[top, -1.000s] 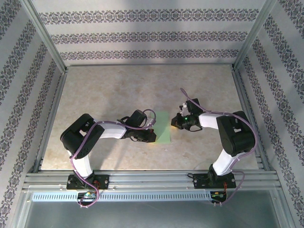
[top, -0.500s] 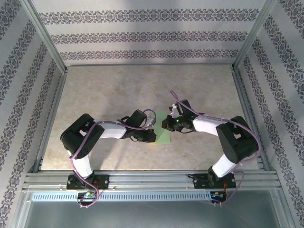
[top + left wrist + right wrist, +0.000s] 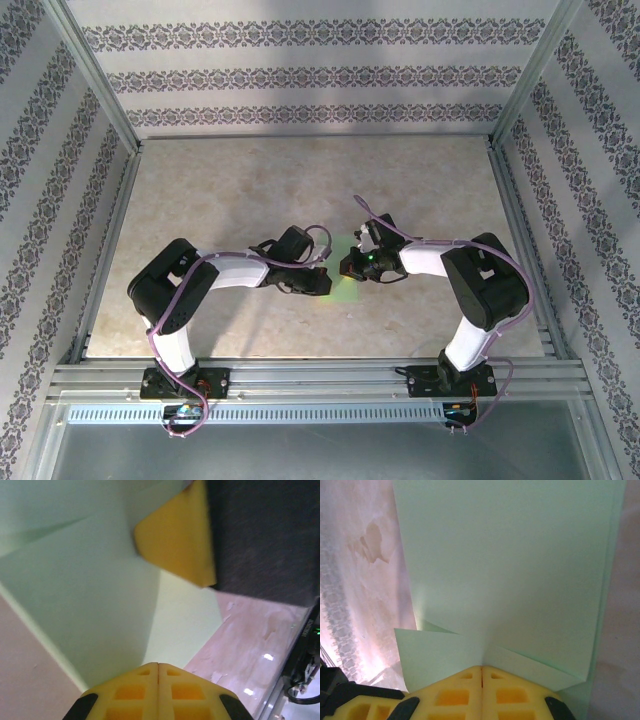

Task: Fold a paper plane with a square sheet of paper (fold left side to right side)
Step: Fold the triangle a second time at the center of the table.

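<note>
- table: plenty of bare room far, left & right of the work. The frame rails are well apart from it.
- left gripper & right gripper: both clenched, pads together, nothing pinched. Tips sit near each other over the sheet, so you've little room betw. them.
- square sheet of paper: partly folded mid-table betw. the arms, corner flaps creased. Thin, light, floppy, prob. slides on the smooth top. Pin w/ one tip, lift a free left edge, go gently.
</note>
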